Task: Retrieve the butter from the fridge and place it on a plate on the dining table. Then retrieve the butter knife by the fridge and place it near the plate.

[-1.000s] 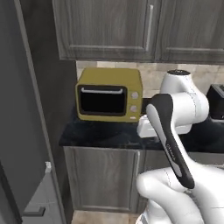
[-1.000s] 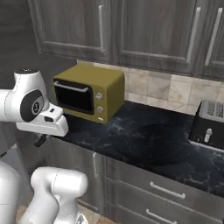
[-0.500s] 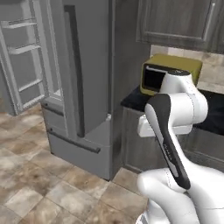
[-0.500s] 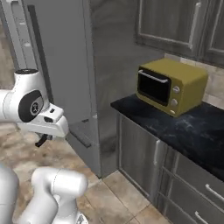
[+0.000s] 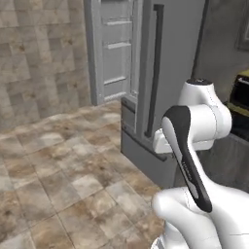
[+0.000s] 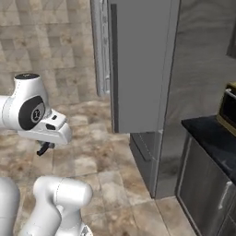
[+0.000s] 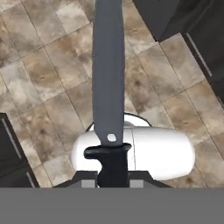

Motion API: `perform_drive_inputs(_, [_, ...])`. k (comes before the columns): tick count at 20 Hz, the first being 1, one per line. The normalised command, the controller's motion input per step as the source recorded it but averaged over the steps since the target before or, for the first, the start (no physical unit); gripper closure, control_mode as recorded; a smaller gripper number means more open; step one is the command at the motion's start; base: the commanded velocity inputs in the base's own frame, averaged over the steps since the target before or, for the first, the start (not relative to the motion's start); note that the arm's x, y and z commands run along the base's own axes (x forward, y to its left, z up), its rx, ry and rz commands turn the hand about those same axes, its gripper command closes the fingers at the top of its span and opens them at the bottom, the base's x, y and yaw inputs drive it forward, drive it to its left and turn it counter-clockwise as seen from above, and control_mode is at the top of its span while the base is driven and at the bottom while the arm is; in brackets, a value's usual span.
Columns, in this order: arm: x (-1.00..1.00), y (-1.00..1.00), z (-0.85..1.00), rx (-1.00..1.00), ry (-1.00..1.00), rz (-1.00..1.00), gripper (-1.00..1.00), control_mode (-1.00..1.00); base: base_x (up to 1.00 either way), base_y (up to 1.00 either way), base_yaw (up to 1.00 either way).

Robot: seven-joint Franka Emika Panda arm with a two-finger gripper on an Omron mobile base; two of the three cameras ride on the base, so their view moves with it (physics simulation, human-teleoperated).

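Carrying the grey-bladed, black-handled butter knife [image 7: 108,87] across the tiled kitchen floor.

Passing, from left to right, brown stone floor tiles [image 5: 53,160], then the tall grey French-door fridge [image 6: 143,69] with one door hanging open; gripper [image 7: 112,180] fingers clamping the knife handle, blade pointing away. Judging the knife leg under way, with placing beside the plate remaining.

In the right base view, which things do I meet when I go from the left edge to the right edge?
Robot arm → open fridge door → fridge body → black counter → yellow oven at the right edge.
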Motion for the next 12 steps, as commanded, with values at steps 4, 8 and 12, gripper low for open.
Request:
perform_drive_inputs(4, [0.0, 0.0, 0.0, 0.0, 0.0, 0.0, 1.0, 1.0, 0.48, 0.34, 0.47])
perform_drive_inputs(8, [0.0, 0.0, 0.0, 0.0, 0.0, 0.0, 1.0, 1.0, 0.47, 0.62, 0.41])
perform_drive_inputs(12, [0.0, 0.0, 0.0, 0.0, 0.0, 0.0, 1.0, 1.0, 0.59, 0.6, 0.34])
